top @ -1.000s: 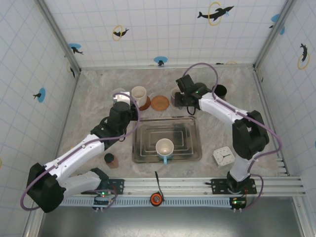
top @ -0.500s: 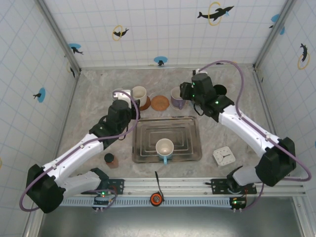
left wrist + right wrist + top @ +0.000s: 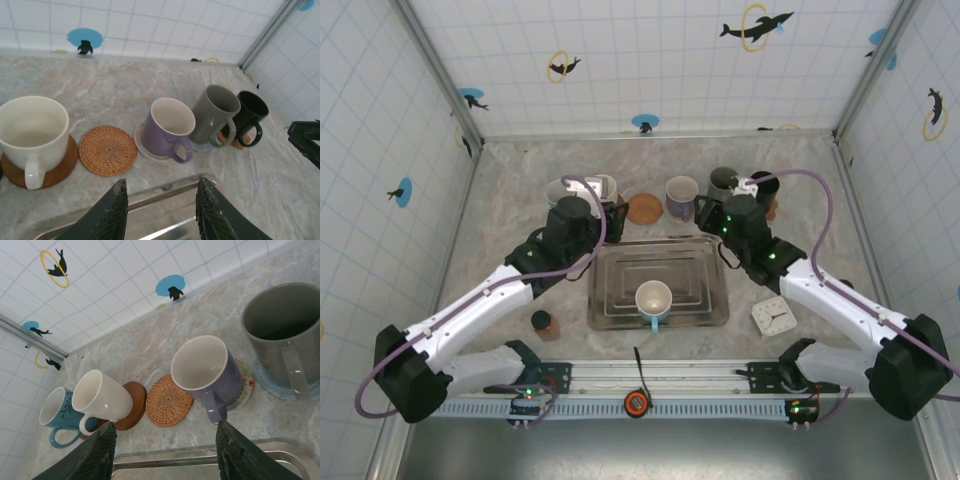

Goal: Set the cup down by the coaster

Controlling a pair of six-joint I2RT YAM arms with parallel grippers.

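A white cup with a light blue handle (image 3: 653,300) stands in the metal tray (image 3: 705,262) at the table's middle. Behind the tray lies a bare woven coaster (image 3: 643,208) (image 3: 107,150) (image 3: 169,400). To its right a purple cup (image 3: 681,196) (image 3: 170,127) (image 3: 210,372) stands on a pale coaster. My left gripper (image 3: 612,220) (image 3: 160,200) hangs open and empty over the tray's far left rim. At the tray's far right corner my right gripper (image 3: 708,222) (image 3: 167,452) is open and empty too, apart from the purple cup.
Along the back also stand a teal cup (image 3: 55,410), a white cup on a brown coaster (image 3: 603,190) (image 3: 32,130), a grey cup (image 3: 722,183) (image 3: 215,112) and a black cup (image 3: 765,185). A small clock (image 3: 773,316) lies right of the tray, a small brown cup (image 3: 544,323) left of it.
My right gripper has drawn back from the purple cup upward and slightly right, leaving it standing on its coaster. My left gripper has edged right toward the tray's far rim.
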